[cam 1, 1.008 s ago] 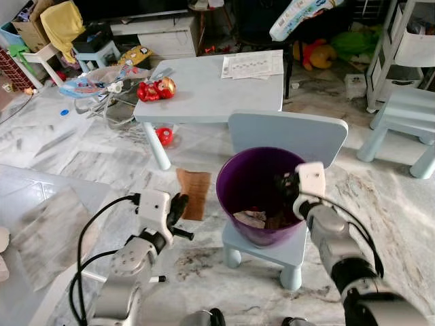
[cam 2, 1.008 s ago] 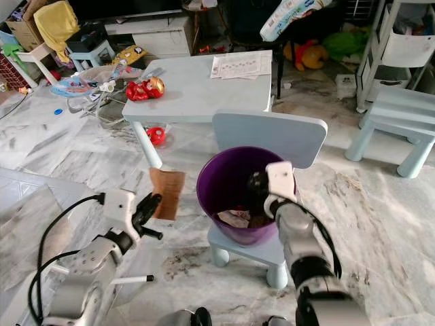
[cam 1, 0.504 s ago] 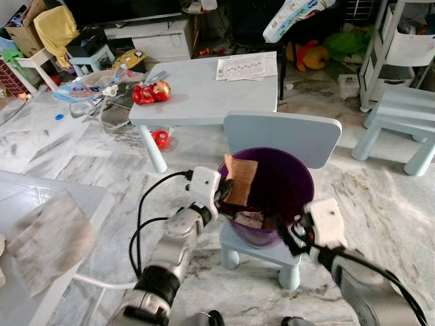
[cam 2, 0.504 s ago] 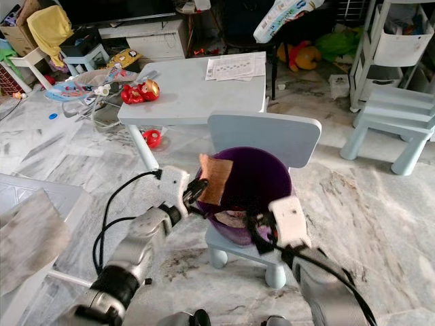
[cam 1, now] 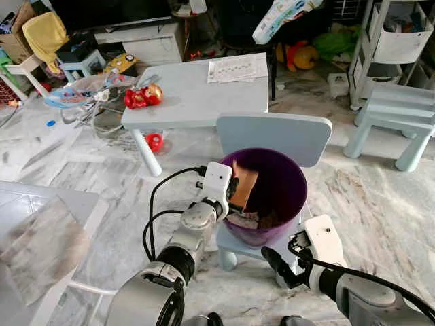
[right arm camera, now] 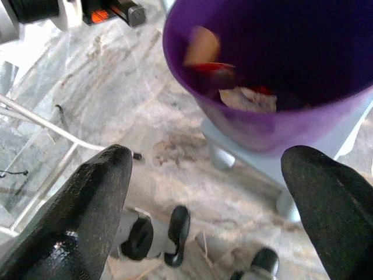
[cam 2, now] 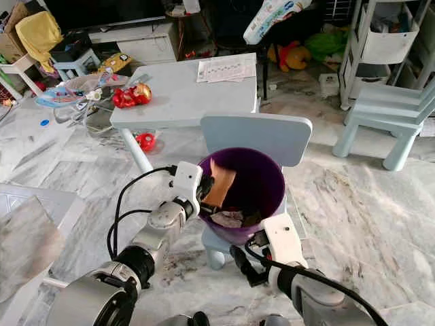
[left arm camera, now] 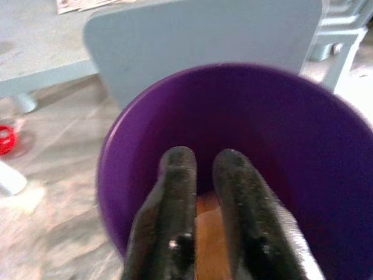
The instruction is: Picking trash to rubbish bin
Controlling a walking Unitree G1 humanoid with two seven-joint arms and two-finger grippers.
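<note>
A purple rubbish bin (cam 1: 284, 185) stands on the seat of a small light-blue chair (cam 1: 279, 133). My left gripper (cam 1: 233, 189) reaches over the bin's near-left rim, shut on a piece of brown cardboard (cam 1: 244, 185) that hangs inside the bin. In the left wrist view the cardboard (left arm camera: 210, 248) shows between the two fingers (left arm camera: 175, 198). Crumpled paper (right arm camera: 247, 99) and other scraps lie at the bin's bottom. My right gripper (cam 1: 276, 267) is in front of the bin, at about the height of its rim, open and holding nothing.
Behind the chair is a light-blue table (cam 1: 197, 95) with a red toy (cam 1: 141, 96) and paper sheets (cam 1: 234, 68). Another blue chair (cam 1: 387, 115) and white shelves stand at the right. Toys and clutter cover the far-left floor. A white surface with a grey cloth (cam 1: 41, 244) is near left.
My left gripper carried the cardboard from beside the chair to over the bin and then lower inside its rim. My right gripper drew out of the bin and moved in front of the chair.
</note>
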